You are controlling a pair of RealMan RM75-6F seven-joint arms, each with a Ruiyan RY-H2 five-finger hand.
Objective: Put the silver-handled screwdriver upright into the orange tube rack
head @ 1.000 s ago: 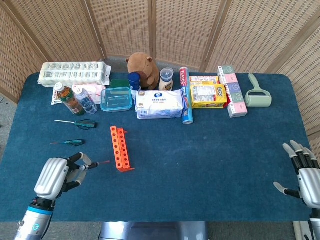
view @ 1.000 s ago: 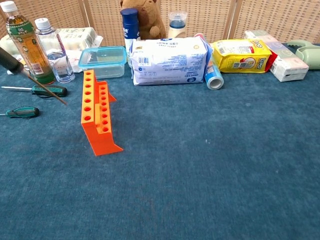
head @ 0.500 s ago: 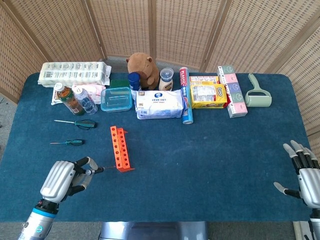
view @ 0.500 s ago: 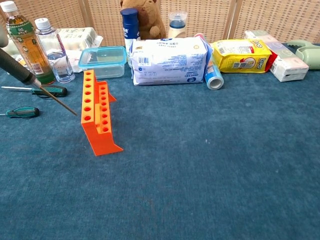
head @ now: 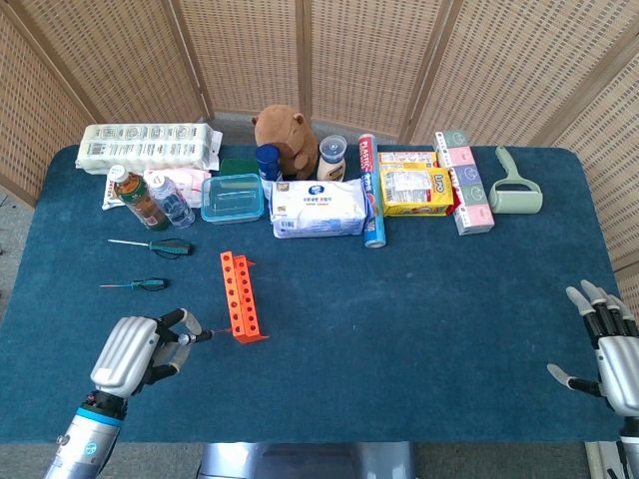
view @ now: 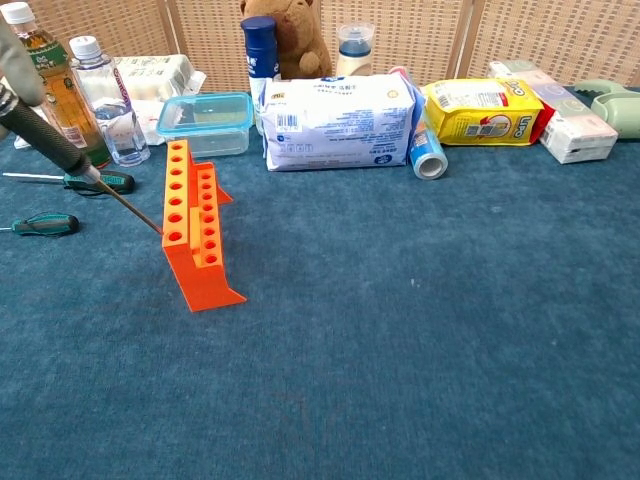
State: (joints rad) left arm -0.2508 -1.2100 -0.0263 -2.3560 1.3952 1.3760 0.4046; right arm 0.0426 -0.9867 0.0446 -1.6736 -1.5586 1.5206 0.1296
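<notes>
A: What carries the arrangement?
B: A blue tabletop (head: 419,299), with a row of household items along its far edge: an egg carton (head: 150,146), a white wipes pack (head: 319,209), a yellow snack bag (head: 414,190) and a clear lidded container (head: 233,198).

A: And the target of the task?
B: The orange tube rack (head: 240,296) stands left of centre, its two stepped rows of holes facing up (seen best in the chest view (view: 195,230)).

A: How are the two hands disposed?
B: The left hand (head: 135,351) hovers at the near-left of the tabletop, fingers clamped on the silver-handled screwdriver (view: 70,150). The right hand (head: 607,344) sits at the far right edge, fingers spread apart and holding nothing.

A: Where exactly is the screwdriver?
B: It is held aslant, not upright. In the chest view its shaft slopes down to the right, and its tip lies at the rack's left side near the taller row; whether it touches cannot be told.

A: Anything smaller nearby?
B: Two green-handled screwdrivers lie flat left of the rack, one farther back (head: 155,244) and one nearer (head: 138,285).
</notes>
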